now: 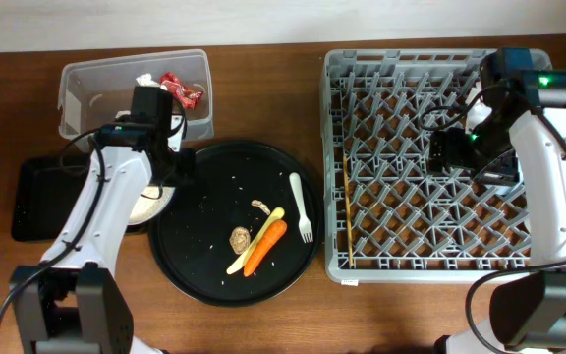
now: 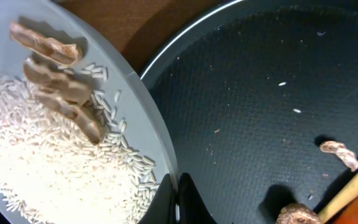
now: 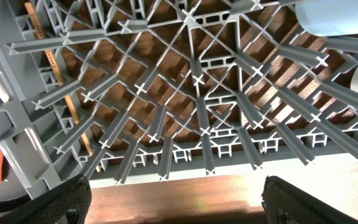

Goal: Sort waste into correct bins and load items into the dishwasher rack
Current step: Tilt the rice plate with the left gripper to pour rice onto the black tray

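The left arm rises from its base with the elbow bent. The left tool [image 1: 168, 169] tips downward, its fingers [image 2: 191, 202] pinched together on the rim of the white plate [image 2: 135, 118]. The right arm folds back on itself (upper link stretched away, wrist tucked inward), and the right tool [image 3: 188, 202] is spread wide, gripping nothing.

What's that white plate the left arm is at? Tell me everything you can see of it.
The white plate is round and smooth, plastic or ceramic by its look. It carries a pile of pale grains, like rice, and a few brown husk-like pieces. The left pincer is shut on its rim. Its edge overlaps the left side of the round black tray; from overhead the arm hides most of it.
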